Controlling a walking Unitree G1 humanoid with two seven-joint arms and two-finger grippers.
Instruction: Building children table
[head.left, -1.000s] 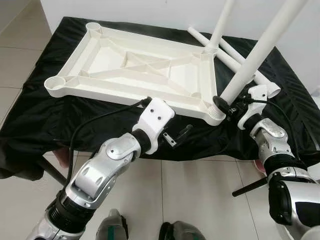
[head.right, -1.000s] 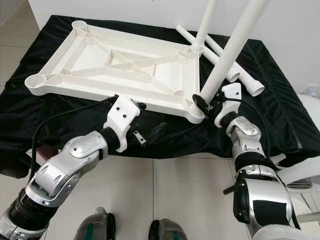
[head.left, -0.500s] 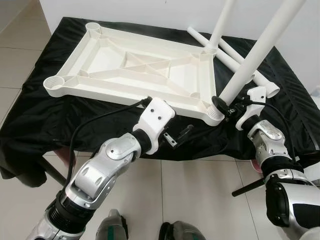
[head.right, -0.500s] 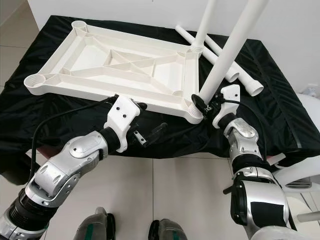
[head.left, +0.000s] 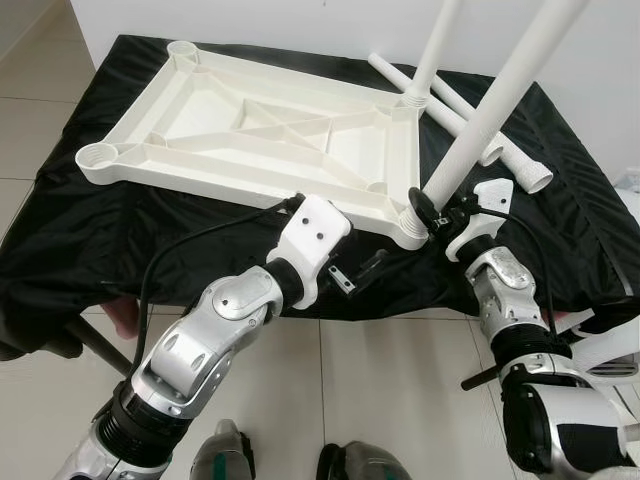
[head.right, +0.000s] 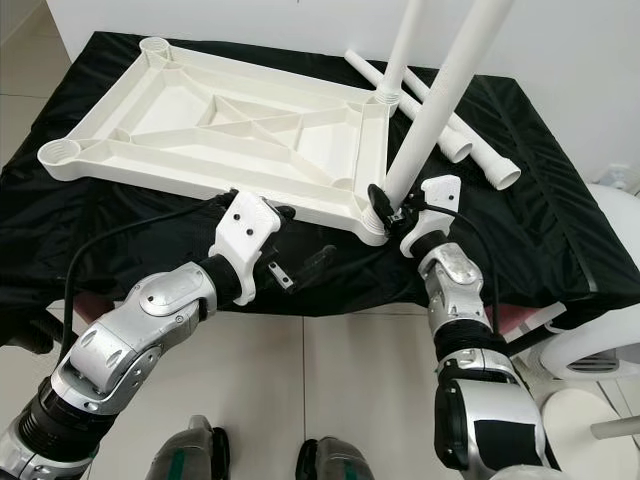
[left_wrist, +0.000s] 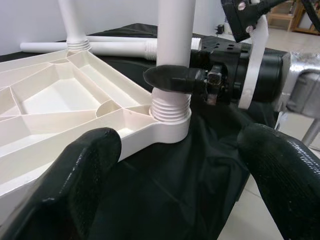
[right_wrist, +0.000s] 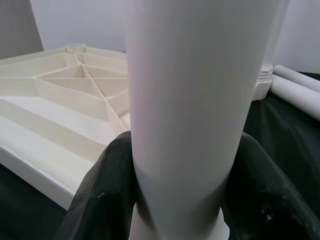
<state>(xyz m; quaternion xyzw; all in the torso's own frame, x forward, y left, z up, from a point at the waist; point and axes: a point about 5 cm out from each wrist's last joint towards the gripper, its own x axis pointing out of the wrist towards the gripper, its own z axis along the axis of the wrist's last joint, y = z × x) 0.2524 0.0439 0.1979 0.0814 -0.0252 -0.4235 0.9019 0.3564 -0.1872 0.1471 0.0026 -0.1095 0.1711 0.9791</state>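
The white table top (head.left: 260, 140) lies upside down on a black cloth. One white leg (head.left: 432, 55) stands in its far right corner socket. My right gripper (head.left: 428, 207) is shut on the base of a second leg (head.left: 490, 110), which leans up from the near right corner; its threaded end (left_wrist: 170, 105) sits in that socket. The right wrist view has the leg (right_wrist: 190, 100) clamped between both fingers (right_wrist: 105, 200). My left gripper (head.left: 360, 270) hovers open over the cloth just in front of that corner, holding nothing. Two loose legs (head.left: 500, 150) lie at the back right.
The black cloth (head.left: 100, 230) drapes over the table's front edge. A white wall stands close behind. A white plastic piece of furniture (head.right: 600, 340) stands on the tiled floor at my right, and a dark rod (head.left: 480, 378) pokes out under the right arm.
The view has shifted slightly. My right forearm has swung to the left while staying shut on the leg. The left arm has held still.
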